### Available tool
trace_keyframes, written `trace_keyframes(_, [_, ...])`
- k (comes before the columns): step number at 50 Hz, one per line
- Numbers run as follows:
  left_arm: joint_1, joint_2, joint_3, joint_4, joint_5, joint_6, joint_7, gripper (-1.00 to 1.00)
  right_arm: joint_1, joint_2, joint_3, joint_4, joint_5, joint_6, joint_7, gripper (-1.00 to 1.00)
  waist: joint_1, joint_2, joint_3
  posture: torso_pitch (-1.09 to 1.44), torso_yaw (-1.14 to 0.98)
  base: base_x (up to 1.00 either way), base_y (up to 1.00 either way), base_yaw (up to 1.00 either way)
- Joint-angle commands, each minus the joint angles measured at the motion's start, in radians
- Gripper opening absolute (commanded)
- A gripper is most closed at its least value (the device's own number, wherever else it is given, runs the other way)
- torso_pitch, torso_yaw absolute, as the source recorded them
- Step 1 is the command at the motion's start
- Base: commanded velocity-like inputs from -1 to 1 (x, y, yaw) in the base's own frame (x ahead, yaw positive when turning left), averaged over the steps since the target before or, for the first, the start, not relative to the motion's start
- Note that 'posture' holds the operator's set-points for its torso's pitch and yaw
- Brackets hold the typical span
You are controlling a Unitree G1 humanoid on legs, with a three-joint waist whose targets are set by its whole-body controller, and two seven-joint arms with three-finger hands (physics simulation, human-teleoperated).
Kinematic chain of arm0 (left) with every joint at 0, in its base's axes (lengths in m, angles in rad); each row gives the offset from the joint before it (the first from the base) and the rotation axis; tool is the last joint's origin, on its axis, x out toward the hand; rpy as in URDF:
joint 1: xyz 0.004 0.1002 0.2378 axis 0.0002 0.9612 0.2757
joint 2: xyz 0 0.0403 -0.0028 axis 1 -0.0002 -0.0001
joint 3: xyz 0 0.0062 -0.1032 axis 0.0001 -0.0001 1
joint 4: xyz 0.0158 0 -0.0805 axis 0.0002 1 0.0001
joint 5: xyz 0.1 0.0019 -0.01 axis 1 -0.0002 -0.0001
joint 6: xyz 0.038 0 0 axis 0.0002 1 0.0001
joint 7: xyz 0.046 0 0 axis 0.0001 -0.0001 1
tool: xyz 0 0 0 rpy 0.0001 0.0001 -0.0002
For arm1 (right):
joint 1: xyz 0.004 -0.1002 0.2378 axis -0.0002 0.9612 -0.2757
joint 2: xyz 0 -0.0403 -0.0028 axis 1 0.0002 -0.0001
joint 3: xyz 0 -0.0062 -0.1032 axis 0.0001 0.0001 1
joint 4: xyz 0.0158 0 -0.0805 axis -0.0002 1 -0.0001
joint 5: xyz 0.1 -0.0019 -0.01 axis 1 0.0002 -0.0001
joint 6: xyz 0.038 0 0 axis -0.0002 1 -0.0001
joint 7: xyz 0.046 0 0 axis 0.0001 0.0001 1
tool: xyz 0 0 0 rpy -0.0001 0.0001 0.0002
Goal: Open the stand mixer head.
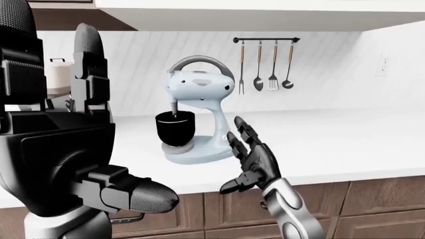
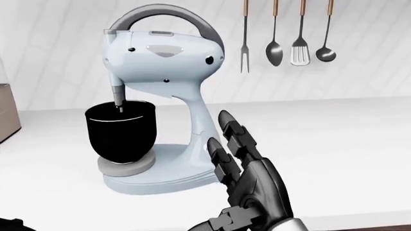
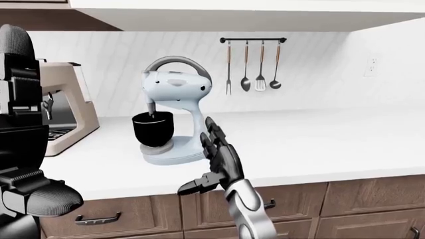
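The mixer (image 2: pixel 164 96) stands upright on the white desk (image 2: pixel 334 144), left of centre in the head view, near the wall. Its head (image 2: pixel 164 57) lies level, long axis running left to right, nose pointing to the view's left, where the beater shaft drops into the black bowl (image 2: pixel 121 132). A grey handle (image 2: pixel 167 17) arches over the head. The right hand (image 2: pixel 247 173) stands just right of the mixer's column, fingers (image 2: pixel 231 127) spread and pointing up, thumb out to the left, clear of the mixer as far as can be told. The left hand (image 1: pixel 86 94) is raised at the left edge of the left-eye view, fingers straight and apart, holding nothing. Four utensils (image 2: pixel 285 43) hang on the wall at upper right. A beige coffee machine (image 3: pixel 66 112) sits at the left of the right-eye view.
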Motion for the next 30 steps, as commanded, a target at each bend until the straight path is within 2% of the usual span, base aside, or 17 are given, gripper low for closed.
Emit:
trace_keyframes(1, [-0.019, 0.004, 0.001, -0.004, 0.000, -0.006, 0.002, 1.00, -0.021, 0.004, 0.003, -0.033, 0.000, -0.038, 0.006, 1.00, 0.000, 0.003, 0.011, -0.65, 0.00, 0.00, 0.00, 0.00])
trace_keyframes(30, [-0.014, 0.000, -0.002, -0.004, 0.009, -0.011, -0.008, 1.00, -0.085, 0.012, -0.034, 0.032, 0.037, 0.022, -0.025, 1.00, 0.002, 0.003, 0.010, -0.65, 0.00, 0.00, 0.00, 0.00])
